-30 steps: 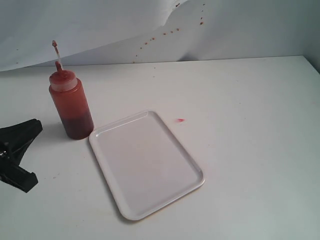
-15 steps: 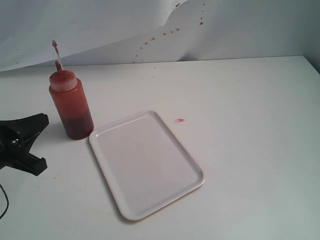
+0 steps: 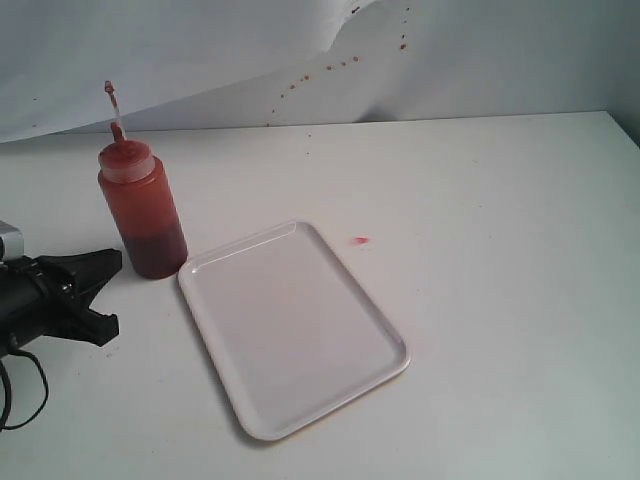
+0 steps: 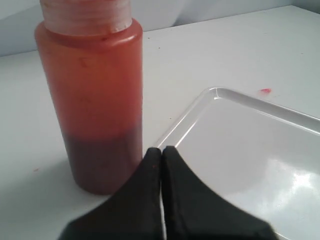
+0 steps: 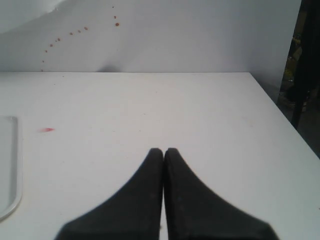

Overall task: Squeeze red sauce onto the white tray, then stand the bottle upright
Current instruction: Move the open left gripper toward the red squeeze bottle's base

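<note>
The bottle (image 3: 143, 215) stands upright on the white table at the left, translucent and tinted red-orange, with darker red sauce (image 4: 102, 160) settled in its lower part and a thin nozzle on top. Just right of it lies the white tray (image 3: 290, 325), flat and bare. My left gripper (image 3: 112, 260) comes in low from the left edge, shut and holding nothing. In the left wrist view its tips (image 4: 161, 149) sit just short of the bottle (image 4: 92, 100), beside the tray's corner (image 4: 215, 92). My right gripper (image 5: 163, 150) is shut over bare table, out of the exterior view.
A small pale pink smear (image 3: 359, 240) marks the table right of the tray. Tiny red specks (image 3: 340, 62) dot the white backdrop. The table's right edge (image 5: 280, 115) drops off beside the right gripper, with dark clutter beyond it.
My left gripper has come down and to the right above the table toward the bottle. Bottle, tray and right gripper have not moved.
</note>
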{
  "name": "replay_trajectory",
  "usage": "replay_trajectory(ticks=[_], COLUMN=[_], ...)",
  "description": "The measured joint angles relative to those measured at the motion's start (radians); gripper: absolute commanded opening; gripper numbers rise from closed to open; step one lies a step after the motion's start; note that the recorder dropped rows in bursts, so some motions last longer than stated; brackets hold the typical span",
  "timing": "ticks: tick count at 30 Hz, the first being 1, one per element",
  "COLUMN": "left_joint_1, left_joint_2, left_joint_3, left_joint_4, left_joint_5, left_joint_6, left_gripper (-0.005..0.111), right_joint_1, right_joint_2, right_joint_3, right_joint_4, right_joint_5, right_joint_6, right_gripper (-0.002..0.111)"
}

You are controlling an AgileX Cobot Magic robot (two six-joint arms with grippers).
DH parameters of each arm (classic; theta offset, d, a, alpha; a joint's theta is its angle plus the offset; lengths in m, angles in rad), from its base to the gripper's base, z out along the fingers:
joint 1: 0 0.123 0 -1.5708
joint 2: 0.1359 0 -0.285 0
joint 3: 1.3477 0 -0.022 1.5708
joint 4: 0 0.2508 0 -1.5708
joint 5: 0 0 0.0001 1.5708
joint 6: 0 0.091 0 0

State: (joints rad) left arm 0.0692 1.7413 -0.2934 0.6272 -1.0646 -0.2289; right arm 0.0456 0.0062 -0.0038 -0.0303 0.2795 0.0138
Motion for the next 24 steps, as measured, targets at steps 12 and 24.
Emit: replay_trajectory(ticks=[12, 24], left_joint_1=[0.000, 0.000], left_joint_2=[0.001, 0.001], left_joint_3=[0.000, 0.000], left_joint_4=[0.000, -0.052], left_joint_5=[0.000, 0.067], left_joint_6=[0.002, 0.002], left_gripper=[0.012, 0.105], right_joint_1=[0.000, 0.000], right_joint_2=[0.000, 0.000], right_joint_3=[0.000, 0.000], right_joint_4=[0.000, 0.000], right_joint_5=[0.000, 0.000], right_joint_6=[0.000, 0.000], right_gripper=[0.000, 0.000])
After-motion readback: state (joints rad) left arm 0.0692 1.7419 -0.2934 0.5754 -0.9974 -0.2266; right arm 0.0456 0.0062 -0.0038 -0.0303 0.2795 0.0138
